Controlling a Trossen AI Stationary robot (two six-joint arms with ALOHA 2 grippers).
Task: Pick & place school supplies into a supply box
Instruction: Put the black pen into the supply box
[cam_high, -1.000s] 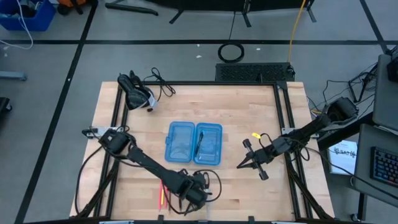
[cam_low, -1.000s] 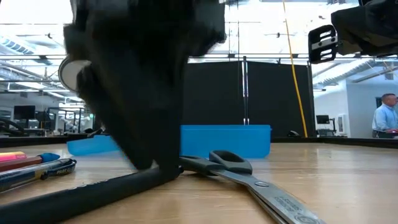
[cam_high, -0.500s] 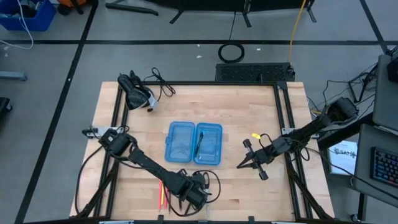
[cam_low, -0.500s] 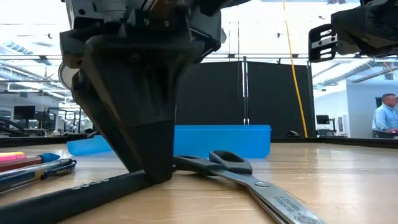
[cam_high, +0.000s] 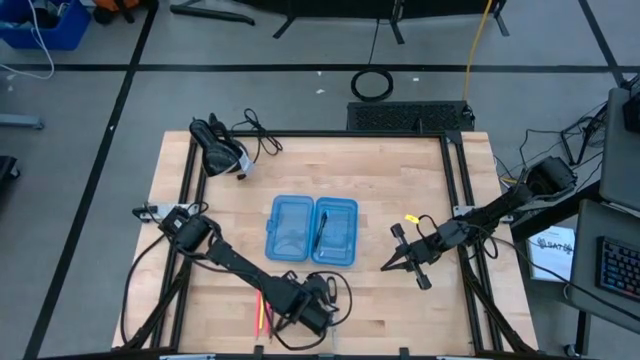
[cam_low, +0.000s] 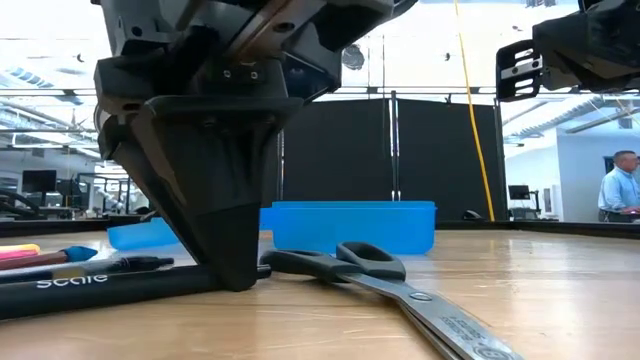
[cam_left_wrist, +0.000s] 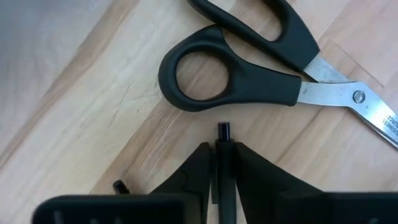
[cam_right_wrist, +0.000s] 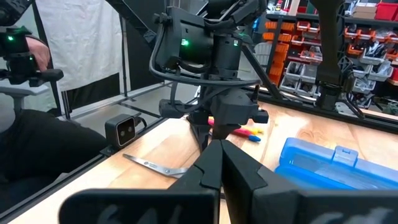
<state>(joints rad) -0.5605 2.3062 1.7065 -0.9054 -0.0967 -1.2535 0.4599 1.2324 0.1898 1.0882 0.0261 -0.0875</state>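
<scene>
My left gripper (cam_left_wrist: 222, 148) stands at the table's near edge (cam_high: 306, 316), shut on a black pen (cam_low: 100, 284) with white lettering. Black-handled scissors (cam_left_wrist: 249, 78) lie flat on the wood just beyond the pen's tip (cam_low: 370, 268). The blue supply box (cam_high: 312, 231) lies open at mid-table, with a dark pen (cam_high: 322, 232) in its right half. Red and yellow pens (cam_high: 259, 312) lie left of my left gripper. My right gripper (cam_high: 388, 265) hovers shut, right of the box, holding nothing. My left gripper pinches the black pen between its two fingers close to one end, and the short tip (cam_left_wrist: 223, 130) sticks out past them toward the scissors. The fingers (cam_low: 232, 262) come from above, pointing down, across the pen. The pen runs level along the table top; I cannot tell whether it is lifted clear.
A black device with cables (cam_high: 218, 148) sits at the table's far left corner. Black frame rails (cam_high: 452, 180) run along the table's sides. A person (cam_low: 620, 185) stands in the room beyond, and another sits beside the table (cam_right_wrist: 25, 124).
My left gripper has settled at the near edge and taken hold of the black pen. The pen's long free end has swung from slanting toward the low camera to lying level, and it has rolled so that its white lettering shows.
</scene>
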